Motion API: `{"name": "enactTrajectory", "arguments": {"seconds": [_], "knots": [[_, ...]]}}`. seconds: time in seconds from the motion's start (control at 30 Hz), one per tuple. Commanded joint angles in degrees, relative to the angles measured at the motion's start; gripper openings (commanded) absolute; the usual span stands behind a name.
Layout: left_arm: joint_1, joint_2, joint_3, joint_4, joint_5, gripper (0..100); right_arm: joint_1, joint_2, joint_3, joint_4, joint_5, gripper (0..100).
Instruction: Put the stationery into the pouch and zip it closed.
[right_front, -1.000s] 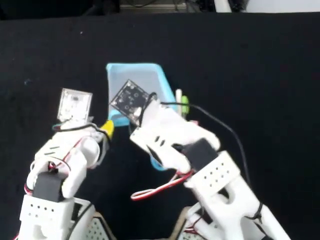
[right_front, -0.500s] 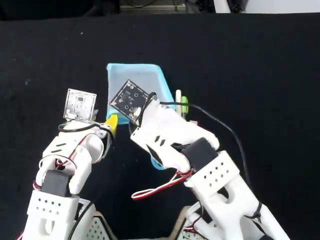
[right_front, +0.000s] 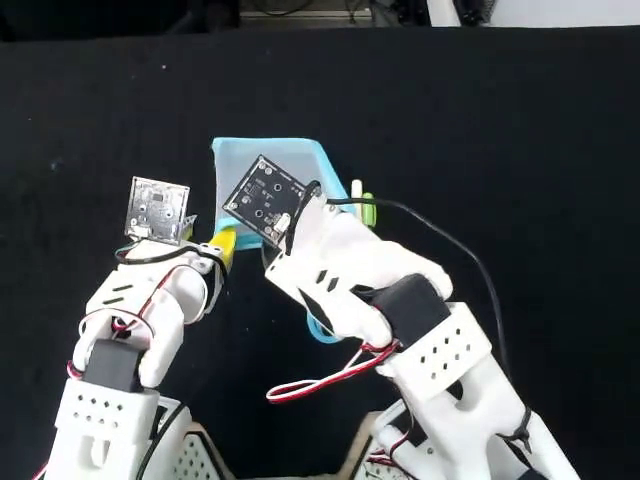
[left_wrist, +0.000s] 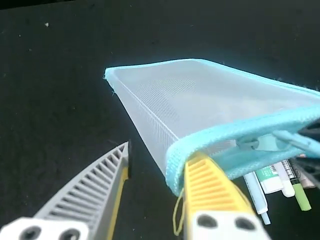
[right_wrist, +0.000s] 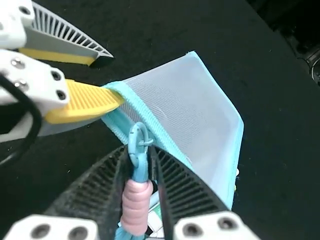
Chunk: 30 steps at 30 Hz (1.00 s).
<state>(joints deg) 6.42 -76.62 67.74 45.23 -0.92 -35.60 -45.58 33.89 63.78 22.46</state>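
A light blue mesh pouch (right_front: 270, 165) lies on the black table, its zipper edge (left_wrist: 235, 132) turned toward the arms. My right gripper (right_wrist: 138, 155) is shut on the blue zipper pull (right_wrist: 138, 142), above a pink beaded charm (right_wrist: 134, 205). My left gripper (left_wrist: 160, 152) stands open at the pouch's near corner, its yellow finger (left_wrist: 207, 187) pressed against the zipper end and its grey finger (left_wrist: 95, 192) out over bare table. Several pens (left_wrist: 272, 177) lie at the pouch's mouth, and pen ends (right_front: 362, 200) poke out beside the right arm.
Black cloth (right_front: 520, 130) covers the whole table, with open room to the far left, far right and back. The right arm's body and its cables (right_front: 320, 375) cover the near half of the pouch. The table's far edge (right_front: 320, 28) runs along the back.
The left arm has moved in toward the pouch, bringing its yellow finger against the corner. The right arm has shifted slightly with the zipper pull, and the pouch's far edge has slid a little nearer.
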Motion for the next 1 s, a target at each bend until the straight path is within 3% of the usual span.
{"name": "enactTrajectory", "arguments": {"seconds": [0.0,0.33,0.4,0.53,0.7,0.97], "knots": [[-0.48,6.42,-3.91,-1.14,1.41,17,0.35,-2.07,-4.53,0.0,0.0,1.1],[-0.13,23.47,-14.73,-0.7,7.12,16,0.62,-2.07,-3.65,0.09,0.35,1.1],[-0.13,23.47,-14.55,-0.7,7.47,15,0.62,-2.07,-2.95,0.09,0.35,1.1],[-0.13,22.42,-14.81,-0.62,10.46,2,0.7,-2.07,-1.8,0.09,0.44,1.1],[-0.66,15.91,-14.55,-0.35,10.64,3,0.79,-2.15,-1.98,1.93,0.44,1.1],[-7.25,6.86,-21.76,8.88,10.29,3,0.79,-8.57,-1.98,5.45,0.44,1.1]]}}
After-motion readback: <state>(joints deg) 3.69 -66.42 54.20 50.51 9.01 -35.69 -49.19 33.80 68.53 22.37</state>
